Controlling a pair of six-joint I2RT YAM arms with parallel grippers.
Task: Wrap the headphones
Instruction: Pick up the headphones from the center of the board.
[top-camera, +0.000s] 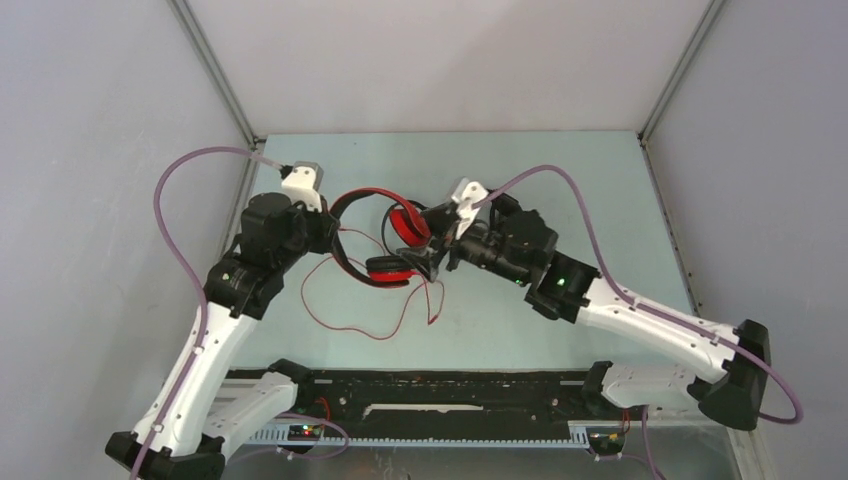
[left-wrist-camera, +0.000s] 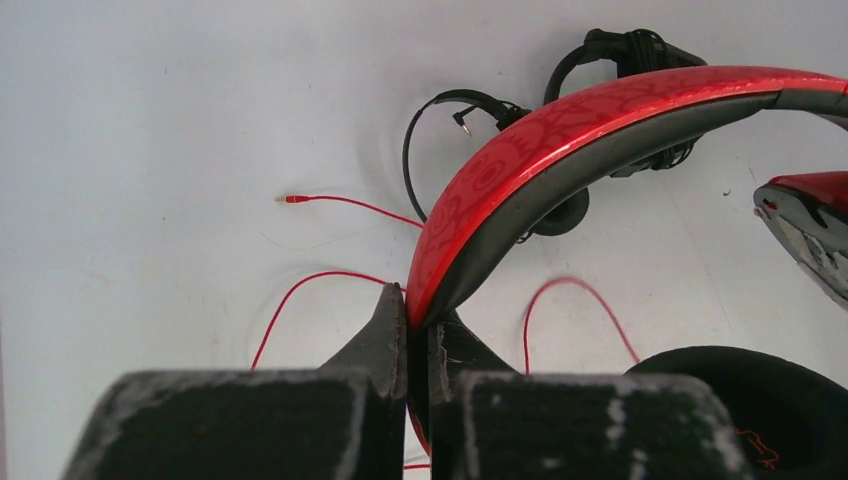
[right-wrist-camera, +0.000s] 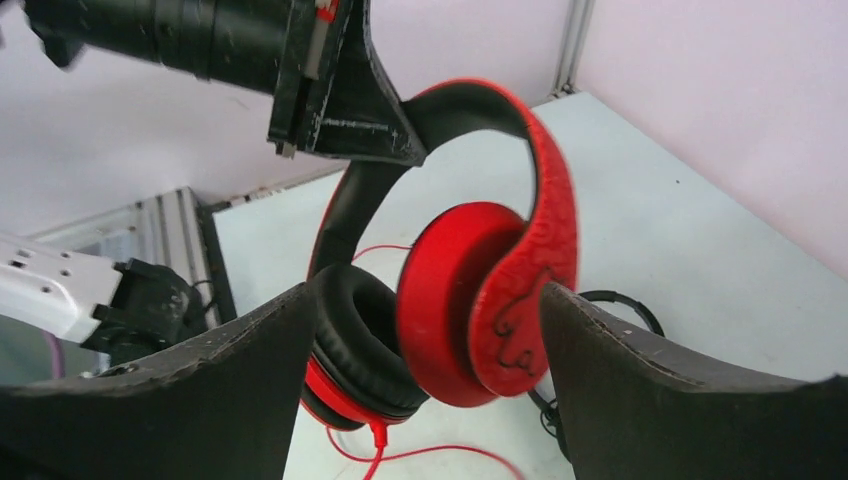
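While the left gripper (left-wrist-camera: 415, 322) is clamped on the headband (left-wrist-camera: 560, 130) of the red headphones (top-camera: 385, 262), they are held sideways over mid-table (top-camera: 560, 180). The right gripper (right-wrist-camera: 430, 295) has its jaws spread wide, one on each side of the ear cups (right-wrist-camera: 470, 300); I can't tell whether they touch. The red cable (left-wrist-camera: 350, 205) trails loose on the table. The black headphones (left-wrist-camera: 625, 48) lie just behind the band.
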